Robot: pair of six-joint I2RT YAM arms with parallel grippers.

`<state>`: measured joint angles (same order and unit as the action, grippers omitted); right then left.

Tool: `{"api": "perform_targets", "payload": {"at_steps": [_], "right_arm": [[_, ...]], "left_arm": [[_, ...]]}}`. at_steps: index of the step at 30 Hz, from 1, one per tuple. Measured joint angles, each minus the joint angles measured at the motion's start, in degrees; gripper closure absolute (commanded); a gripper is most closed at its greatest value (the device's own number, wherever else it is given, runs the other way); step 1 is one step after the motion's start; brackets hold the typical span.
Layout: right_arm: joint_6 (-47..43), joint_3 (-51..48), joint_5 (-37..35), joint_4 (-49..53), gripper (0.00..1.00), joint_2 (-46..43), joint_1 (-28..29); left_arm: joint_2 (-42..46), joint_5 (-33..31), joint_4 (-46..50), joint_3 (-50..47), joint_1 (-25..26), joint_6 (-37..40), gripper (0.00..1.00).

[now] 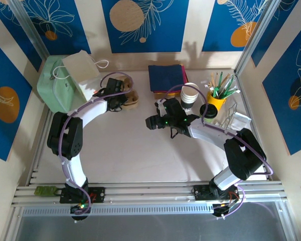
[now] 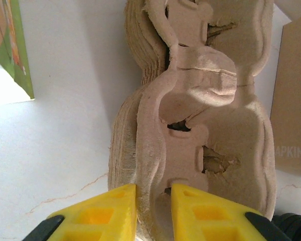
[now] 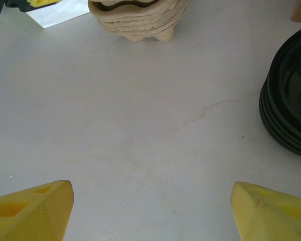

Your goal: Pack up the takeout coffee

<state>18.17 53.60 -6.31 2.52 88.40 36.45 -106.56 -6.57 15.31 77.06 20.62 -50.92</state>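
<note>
The left claw (image 2: 153, 195) is closing on a brown moulded-pulp cup carrier (image 2: 190, 150) (top of a stack); the right claw (image 3: 151, 201) is held spread.

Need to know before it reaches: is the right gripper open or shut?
Open. The right gripper has its yellow fingers wide apart in its wrist view, with bare table between them.

Overhead downward view; close wrist views, the left one on pulp-tray stack (image 2: 210, 150)
</note>
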Motion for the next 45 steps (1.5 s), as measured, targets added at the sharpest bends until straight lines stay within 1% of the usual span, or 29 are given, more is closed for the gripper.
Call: {"api": "perform_targets", "payload": {"at_steps": [2,11,18,26,30,36,42,45], "right_arm": [[0.00,0.00,-0.22,0.09,0.18,0.00,0.00],[-0.20,0.02,-1.07,0.09,0.18,0.00,0.35],[-0.22,0.02,-1.29,0.09,0.18,0.00,0.35],[-0.20,0.02,-1.27,0.04,0.18,-0.02,0.37],[-0.20,0.02,-1.27,0.02,0.18,-0.31,0.35],[-0.22,-0.13,-1.20,0.04,0.18,-2.64,0.37],[-1.18,-0.11,0.92,1.46,0.18,-8.52,0.37],[-1.77,1.25,2.12,5.42,0.18,-11.82,0.44]], "left_arm": [[0.00,0.20,-0.35,-0.11,0.00,-0.13,0.86],[0.85,1.75,-7.08,-3.91,-0.37,-0.55,0.98],[4.72,3.39,-10.25,-5.60,-0.48,-0.68,1.00],[9.60,6.62,-10.19,-6.51,-0.52,0.87,1.00],[12.63,8.70,-8.28,-6.51,-0.55,3.06,1.00],[20.22,11.56,-2.49,-6.75,-0.55,7.23,1.00],[29.38,14.05,5.62,-7.02,-0.55,12.72,1.00],[33.29,15.63,10.49,-7.02,-0.61,15.72,1.00]]}}
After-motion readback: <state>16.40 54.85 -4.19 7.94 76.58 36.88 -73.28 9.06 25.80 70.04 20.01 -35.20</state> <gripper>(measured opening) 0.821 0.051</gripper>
